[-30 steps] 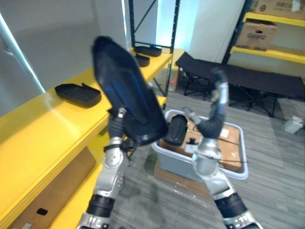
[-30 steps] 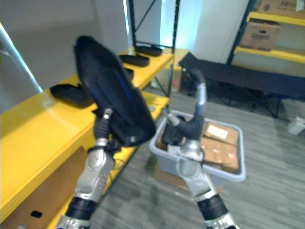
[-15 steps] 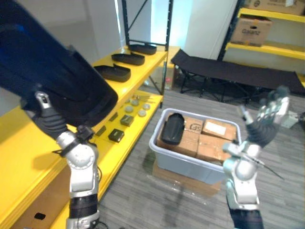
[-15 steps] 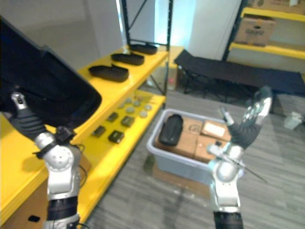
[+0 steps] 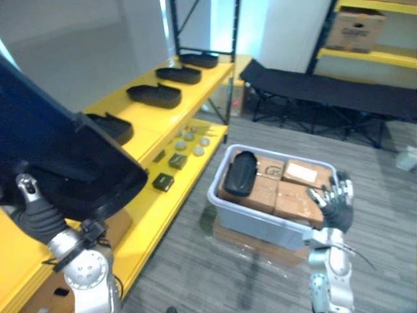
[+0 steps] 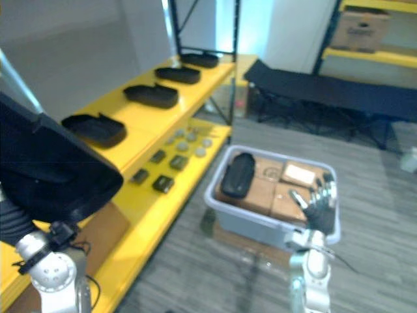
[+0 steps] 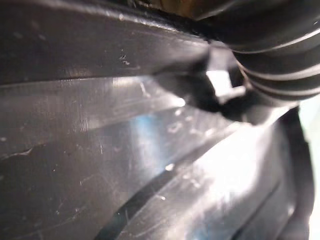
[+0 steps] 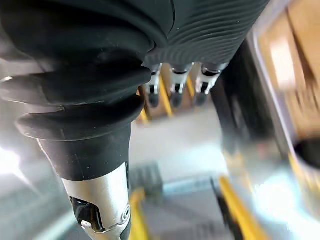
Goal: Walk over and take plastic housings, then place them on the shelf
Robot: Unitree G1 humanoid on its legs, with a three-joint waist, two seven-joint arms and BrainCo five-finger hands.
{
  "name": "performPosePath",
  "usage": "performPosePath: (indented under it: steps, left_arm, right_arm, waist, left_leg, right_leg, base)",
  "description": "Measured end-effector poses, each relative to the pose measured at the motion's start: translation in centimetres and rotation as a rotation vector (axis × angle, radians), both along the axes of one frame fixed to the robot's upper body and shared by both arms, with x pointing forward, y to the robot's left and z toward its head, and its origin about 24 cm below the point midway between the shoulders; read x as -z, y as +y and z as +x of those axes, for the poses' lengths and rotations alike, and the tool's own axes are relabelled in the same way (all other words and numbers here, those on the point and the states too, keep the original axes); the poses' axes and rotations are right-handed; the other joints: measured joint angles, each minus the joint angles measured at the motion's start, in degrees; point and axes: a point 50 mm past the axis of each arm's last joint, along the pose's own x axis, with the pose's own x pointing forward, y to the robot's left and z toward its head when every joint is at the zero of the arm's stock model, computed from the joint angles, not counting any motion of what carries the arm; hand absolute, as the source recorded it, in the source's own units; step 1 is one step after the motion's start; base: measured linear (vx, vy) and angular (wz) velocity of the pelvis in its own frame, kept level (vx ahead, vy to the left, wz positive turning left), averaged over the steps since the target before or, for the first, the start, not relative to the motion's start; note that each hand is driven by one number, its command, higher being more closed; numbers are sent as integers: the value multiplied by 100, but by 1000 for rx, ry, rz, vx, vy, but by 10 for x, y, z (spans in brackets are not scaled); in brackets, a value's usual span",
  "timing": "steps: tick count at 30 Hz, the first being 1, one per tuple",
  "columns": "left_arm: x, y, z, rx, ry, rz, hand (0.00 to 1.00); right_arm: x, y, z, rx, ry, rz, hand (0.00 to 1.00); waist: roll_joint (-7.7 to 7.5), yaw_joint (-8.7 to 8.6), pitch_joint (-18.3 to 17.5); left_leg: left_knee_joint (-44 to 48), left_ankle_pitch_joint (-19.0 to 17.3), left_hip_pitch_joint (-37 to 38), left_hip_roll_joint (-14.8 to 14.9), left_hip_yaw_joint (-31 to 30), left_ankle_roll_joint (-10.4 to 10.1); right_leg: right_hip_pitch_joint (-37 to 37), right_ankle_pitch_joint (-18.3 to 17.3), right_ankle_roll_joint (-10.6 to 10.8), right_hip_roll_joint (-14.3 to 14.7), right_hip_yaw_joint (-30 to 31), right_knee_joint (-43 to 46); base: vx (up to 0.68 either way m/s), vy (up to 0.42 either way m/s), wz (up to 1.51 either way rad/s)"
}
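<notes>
1. Yellow two-level metal shelf (image 5: 124, 105): runs along the robot's left.
2. Large black glossy plastic housing (image 5: 62, 163): carried on the left hand (image 5: 38, 218), tilted, above the near end of the shelf's top board. The left wrist view shows its moulded surface right against the hand. How the left hand grips it cannot be told.
3. Grey plastic bin (image 5: 254, 225): on the floor beside the shelf, holding brown cardboard boxes (image 5: 260, 192).
4. Four black plastic housings (image 5: 154, 96): in a row on the top board.
5. One black housing (image 5: 239, 173): on the boxes in the bin.
6. Right hand (image 5: 333, 203): raised near the bin's right corner, fingers spread, empty.
7. Small dark blocks (image 5: 163, 182): on the lower board.
</notes>
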Motion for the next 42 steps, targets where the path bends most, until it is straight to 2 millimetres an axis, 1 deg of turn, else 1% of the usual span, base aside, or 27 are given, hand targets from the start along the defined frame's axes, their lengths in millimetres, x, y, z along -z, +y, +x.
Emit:
performPosePath:
  steps: [1,3,4,6,10,13,16,17,19,20,22,24,25,26,27,28,30,31,33,34,35,36,37,39,40,41,42]
  left_arm:
    - [0,3,-4,-21,4,1,100]
    - [1,11,-19,-101,20,6,100]
    - [2,14,-23,-117,29,11,100]
    - [3,22,-36,-176,64,30,100]
    - [8,28,-52,-243,105,25,100]
    - [12,28,-57,-258,126,13,100]
    - [14,28,-59,-247,146,10,100]
    - [14,27,-57,-232,147,9,100]
    - [13,23,-50,-172,146,16,100]
    - [13,20,-46,-143,143,18,100]
    - [12,15,-42,-97,145,24,100]
    - [8,9,-38,-47,130,43,100]
    - [5,8,-37,-37,115,57,100]
    - [-3,6,-37,-14,86,102,100]
    - [-11,5,-34,17,56,149,100]
    - [-15,4,-31,36,41,174,100]
    - [-29,-2,-17,137,-7,261,100]
    - [-31,-4,-12,168,-15,278,100]
    - [-32,-12,5,264,-18,302,100]
    - [-30,-12,8,273,-15,294,100]
    - [-27,-12,12,282,-13,267,100]
    - [-25,-12,13,286,-12,248,100]
    - [-19,-12,14,289,0,213,100]
    - [-19,-13,15,291,-5,206,100]
    - [-18,-14,15,288,-5,197,100]
    - [-16,-17,16,292,-3,175,100]
    - [-14,-18,16,294,-3,160,100]
  right_arm:
    - [0,4,3,-18,-1,1,0]
    - [0,22,16,-96,1,4,0]
    - [1,26,18,-114,4,3,0]
    - [-1,39,27,-176,-2,-13,0]
    - [-13,49,38,-220,-47,-67,0]
    - [-18,50,41,-235,-63,-79,0]
    - [-17,51,41,-253,-43,-101,0]
    - [-17,51,40,-256,-36,-106,0]
    - [-14,48,36,-252,-20,-144,0]
    - [-14,48,35,-253,-12,-166,0]
    - [-15,48,35,-256,-10,-190,0]
    - [-15,48,35,-259,-10,-215,0]
    - [-15,48,35,-260,-11,-219,0]
    - [-14,48,34,-266,-11,-232,0]
    - [-13,45,33,-269,-7,-252,0]
    - [-12,43,33,-270,-2,-264,0]
    - [-9,34,27,-249,15,-274,0]
    - [-8,32,25,-238,16,-270,0]
    - [-12,18,14,-182,-15,-262,0]
    - [-13,16,12,-175,-28,-262,0]
    - [-16,14,10,-176,-55,-267,0]
    - [-18,14,10,-186,-69,-275,0]
    - [-21,13,10,-200,-94,-287,0]
    - [-29,10,11,-208,-145,-303,0]
    - [-33,10,12,-222,-164,-313,0]
    - [-34,11,12,-234,-168,-321,0]
    - [-34,11,12,-236,-167,-323,0]
  waist:
    - [-17,69,1]
    - [-89,348,56]
    - [-103,414,54]
    - [-154,644,93]
    - [-189,885,116]
    - [-201,969,166]
    - [-214,965,269]
    - [-184,935,346]
    - [-211,900,416]
    - [-198,896,455]
    - [-155,907,502]
    - [-47,896,576]
    - [-30,879,587]
    - [-25,777,592]
    - [-24,695,609]
    - [-31,661,630]
    - [-88,594,681]
    - [-104,548,689]
    - [-117,378,714]
    - [-68,327,743]
    - [-100,278,762]
    - [-137,267,766]
    - [-160,286,773]
    - [8,292,975]
    - [78,289,1084]
    - [127,287,1155]
    - [151,275,1185]
  left_leg:
    - [1,7,-26,-11,-85,-2]
    - [24,14,-71,-49,-357,-9]
    - [25,15,-96,-65,-441,-8]
    - [26,33,-181,-126,-742,-12]
    - [28,44,-235,-188,-1014,-9]
    - [29,50,-235,-188,-1166,-17]
    - [30,69,-232,-192,-1222,4]
    - [29,97,-285,-218,-1206,65]
    - [29,200,-358,-234,-1074,165]
    - [29,258,-378,-259,-1080,108]
    - [29,314,-455,-334,-1098,146]
    - [27,313,-453,-430,-1016,223]
    - [27,311,-465,-432,-903,258]
    - [27,333,-548,-428,-662,291]
    - [28,362,-551,-429,-509,323]
    - [28,372,-552,-440,-511,331]
    - [29,390,-581,-493,-766,356]
    - [29,396,-598,-503,-859,362]
    - [30,462,-631,-576,-1212,398]
    - [31,482,-638,-580,-1263,404]
    - [35,567,-645,-574,-1340,361]
    - [36,574,-645,-620,-1328,352]
    - [134,582,-691,-688,-1201,339]
    - [543,536,-957,-674,-967,387]
    - [699,487,-1065,-674,-846,449]
    - [795,450,-1108,-676,-796,401]
    - [846,434,-1128,-672,-787,380]
  right_leg:
    - [20,-15,8,5,-55,2]
    - [198,-49,55,10,-351,11]
    - [226,-62,66,10,-424,19]
    - [341,-155,63,2,-692,92]
    - [417,-369,81,-58,-940,333]
    - [454,-573,89,-72,-984,537]
    - [588,-695,66,-69,-1183,613]
    - [655,-723,82,-72,-1307,614]
    - [786,-734,101,-76,-1599,616]
    - [810,-726,116,-93,-1673,643]
    - [792,-750,122,-164,-1741,732]
    - [794,-803,36,-298,-1737,851]
    - [790,-821,8,-324,-1735,887]
    - [784,-906,-62,-378,-1692,983]
    - [711,-975,-178,-446,-1412,1185]
    - [663,-980,-192,-483,-1197,1314]
    - [433,-968,-202,-533,-216,1942]
    - [362,-958,-217,-531,18,2137]
    - [133,-869,-352,-526,592,2862]
    - [99,-1083,-377,-486,680,2913]
    - [73,-1528,-381,-244,729,2689]
    - [68,-1655,-533,-179,650,2554]
    - [145,-1694,-478,-192,695,2375]
    - [146,-1748,-369,-123,714,2168]
    - [153,-1874,-167,-127,715,2087]
    - [173,-2051,39,-146,714,2045]
    - [193,-2145,121,-144,707,2035]
  base:
    - [24,-37,61]
    - [36,-37,63]
    - [41,-40,65]
    - [43,-41,65]
    - [36,-34,44]
    - [15,-51,27]
    - [-9,-46,27]
    - [-48,-46,48]
    - [-40,-16,68]
    - [-21,16,57]
    - [-26,34,32]
    - [-29,51,15]
    - [-36,58,29]
    - [-21,56,48]
    - [-11,59,52]
    - [16,55,49]
    - [21,28,57]
    - [22,-11,81]
    - [50,-37,82]
    - [49,-58,57]
    - [13,-99,29]
    - [27,-107,8]
    - [11,-83,-11]
    - [-37,-26,-17]
    - [-113,-56,-19]
    - [-126,-71,-15]
    - [-146,-78,-2]
